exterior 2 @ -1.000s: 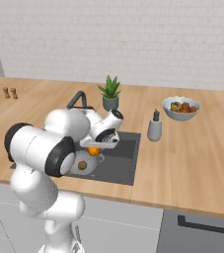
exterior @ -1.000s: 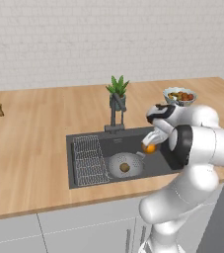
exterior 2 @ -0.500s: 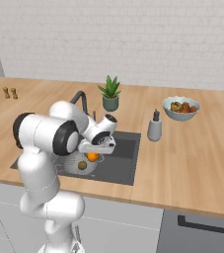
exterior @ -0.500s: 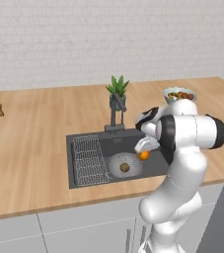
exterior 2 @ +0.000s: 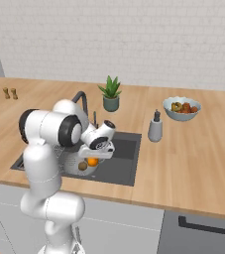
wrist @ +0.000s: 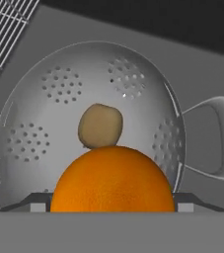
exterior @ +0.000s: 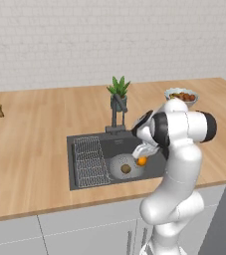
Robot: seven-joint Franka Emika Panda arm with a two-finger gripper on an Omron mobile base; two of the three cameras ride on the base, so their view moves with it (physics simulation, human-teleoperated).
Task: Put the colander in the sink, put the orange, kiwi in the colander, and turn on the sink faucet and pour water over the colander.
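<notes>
gripper (exterior: 142, 158) positioned over the sink (exterior: 79, 149), jaws spread wide around the orange (wrist: 112, 180), which sits between the finger tips directly above the colander (wrist: 59, 89). colander rests in the basin beside the wire rack (exterior: 90, 158). kiwi (wrist: 100, 125) lies inside the colander bowl. sink faucet (exterior: 115, 115) stands behind the basin, potted plant (exterior: 118, 92) just beyond it.
</notes>
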